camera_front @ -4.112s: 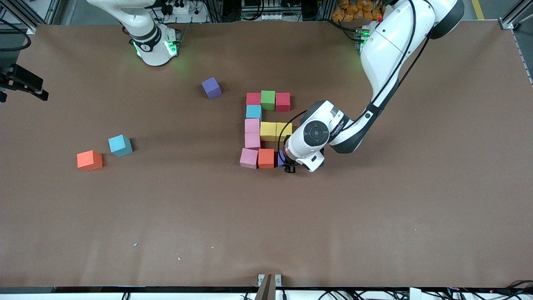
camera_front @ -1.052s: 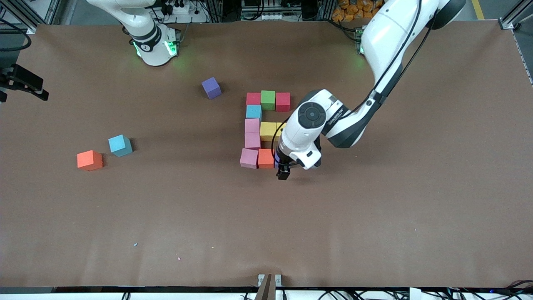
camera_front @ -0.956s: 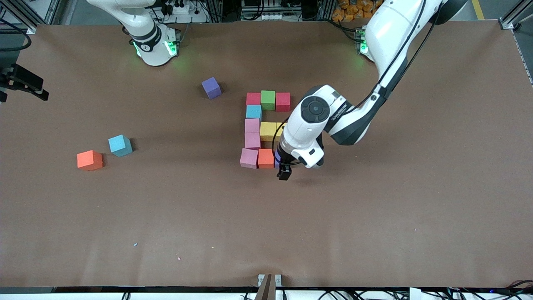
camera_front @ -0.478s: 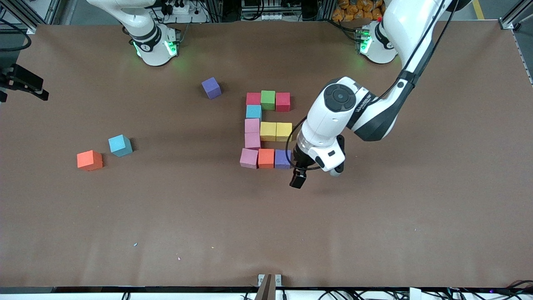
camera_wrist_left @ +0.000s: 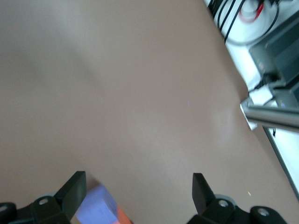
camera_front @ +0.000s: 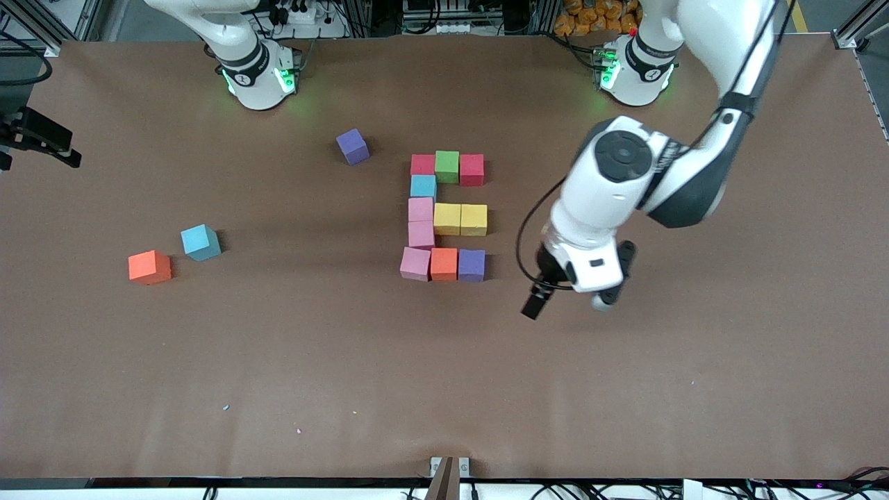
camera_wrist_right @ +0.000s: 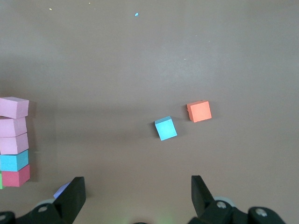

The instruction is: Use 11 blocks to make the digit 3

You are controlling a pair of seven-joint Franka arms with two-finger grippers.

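Eleven blocks form a figure mid-table. The farthest row is red (camera_front: 422, 164), green (camera_front: 446, 167) and red (camera_front: 471, 169). A light blue block (camera_front: 423, 186) and two pink ones (camera_front: 420, 209) run down one side, with two yellow blocks (camera_front: 460, 219) beside them. The nearest row is pink, orange (camera_front: 444, 264) and purple (camera_front: 471, 265). My left gripper (camera_front: 555, 300) hangs open and empty over bare table beside that row. Its wrist view shows the left gripper (camera_wrist_left: 138, 182) with the purple block (camera_wrist_left: 96, 212) at one finger's edge. My right gripper (camera_wrist_right: 136, 183) waits, open and empty.
Three loose blocks lie toward the right arm's end: purple (camera_front: 353, 146), light blue (camera_front: 200, 242) and orange (camera_front: 149, 267). The right wrist view shows the light blue (camera_wrist_right: 166, 128) and orange (camera_wrist_right: 199, 111) ones. The brown table (camera_front: 625, 389) is bare around the left gripper.
My left gripper has let go of the purple block beside the orange one, risen and swung toward the left arm's end of the table. The blocks and right arm have not moved.
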